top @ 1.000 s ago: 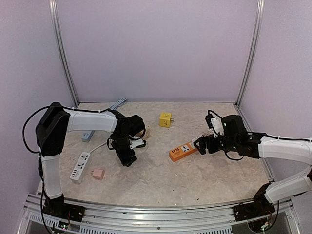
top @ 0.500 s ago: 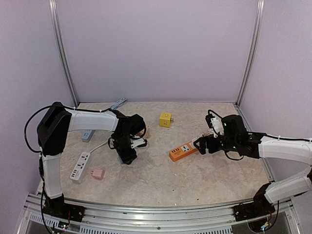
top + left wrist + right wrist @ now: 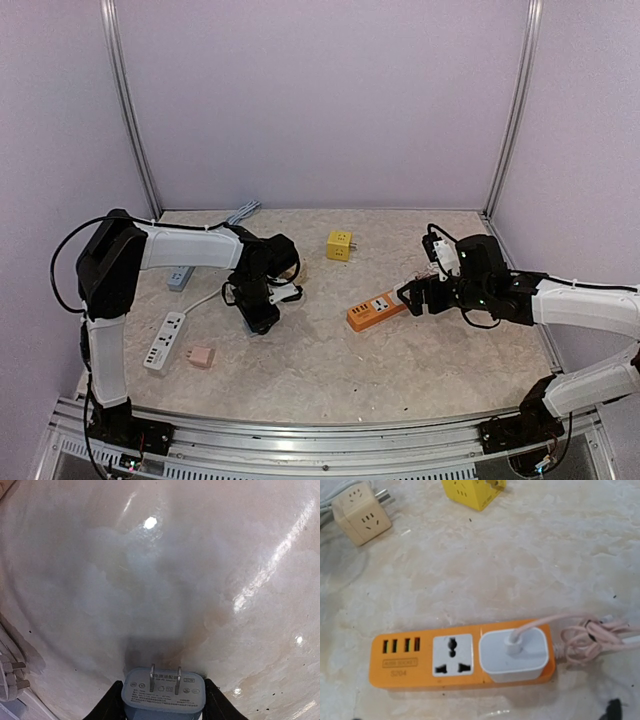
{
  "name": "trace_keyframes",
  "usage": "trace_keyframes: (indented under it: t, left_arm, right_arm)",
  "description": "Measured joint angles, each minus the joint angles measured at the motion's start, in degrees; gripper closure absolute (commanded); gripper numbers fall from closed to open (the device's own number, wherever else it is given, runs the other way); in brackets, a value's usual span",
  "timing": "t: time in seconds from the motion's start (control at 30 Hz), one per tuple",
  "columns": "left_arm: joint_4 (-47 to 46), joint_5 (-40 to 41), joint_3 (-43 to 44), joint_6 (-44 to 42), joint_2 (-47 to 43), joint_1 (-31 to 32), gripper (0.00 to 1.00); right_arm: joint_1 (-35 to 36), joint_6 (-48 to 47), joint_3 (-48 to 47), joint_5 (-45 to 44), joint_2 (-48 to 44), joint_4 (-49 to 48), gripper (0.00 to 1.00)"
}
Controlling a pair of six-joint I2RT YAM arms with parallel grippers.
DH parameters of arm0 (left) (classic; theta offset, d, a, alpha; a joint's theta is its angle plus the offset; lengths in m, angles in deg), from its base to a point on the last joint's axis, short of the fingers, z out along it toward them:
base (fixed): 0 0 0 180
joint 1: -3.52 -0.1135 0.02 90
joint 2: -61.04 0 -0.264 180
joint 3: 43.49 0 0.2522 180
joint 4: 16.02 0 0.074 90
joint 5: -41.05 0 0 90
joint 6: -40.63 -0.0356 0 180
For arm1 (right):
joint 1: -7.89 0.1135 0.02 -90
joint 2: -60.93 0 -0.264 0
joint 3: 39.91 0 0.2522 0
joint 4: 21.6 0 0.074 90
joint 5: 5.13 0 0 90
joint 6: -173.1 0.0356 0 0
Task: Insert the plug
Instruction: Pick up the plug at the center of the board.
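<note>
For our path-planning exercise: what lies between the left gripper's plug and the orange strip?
Bare table only, between the plug in the left gripper and the strip; the top view shows it.

An orange power strip (image 3: 420,666) lies flat on the pale marbled desk (image 3: 520,565). A white adapter (image 3: 512,655) sits plugged in at its right end, beside a free universal socket (image 3: 452,661). The adapter's pink cable (image 3: 585,636) is bundled just right of the strip. A yellow cube socket (image 3: 470,491) and a beige cube socket (image 3: 362,510) rest farther off.
</note>
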State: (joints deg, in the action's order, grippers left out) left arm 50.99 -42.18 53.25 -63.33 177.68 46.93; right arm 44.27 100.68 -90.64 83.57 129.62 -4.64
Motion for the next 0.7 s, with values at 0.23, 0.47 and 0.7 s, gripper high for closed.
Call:
trace_keyframes:
  t: [0.23,0.47,0.7]
  left_arm:
    - [-0.1,-0.3,0.3,0.3,0.0,0.0,0.66]
    - [-3.2,-0.3,1.1,1.6,-0.5,-0.1,0.69]
    - [-13.5,-2.0,0.9,6.6,-7.6,-1.7,0.68]
  right_arm:
    - [0.0,0.0,0.0,0.0,0.0,0.0,0.00]
    - [0.0,-0.1,0.0,-0.3,-1.0,0.0,0.00]
    - [0.2,1.0,4.5,-0.2,-9.9,-5.5,0.00]
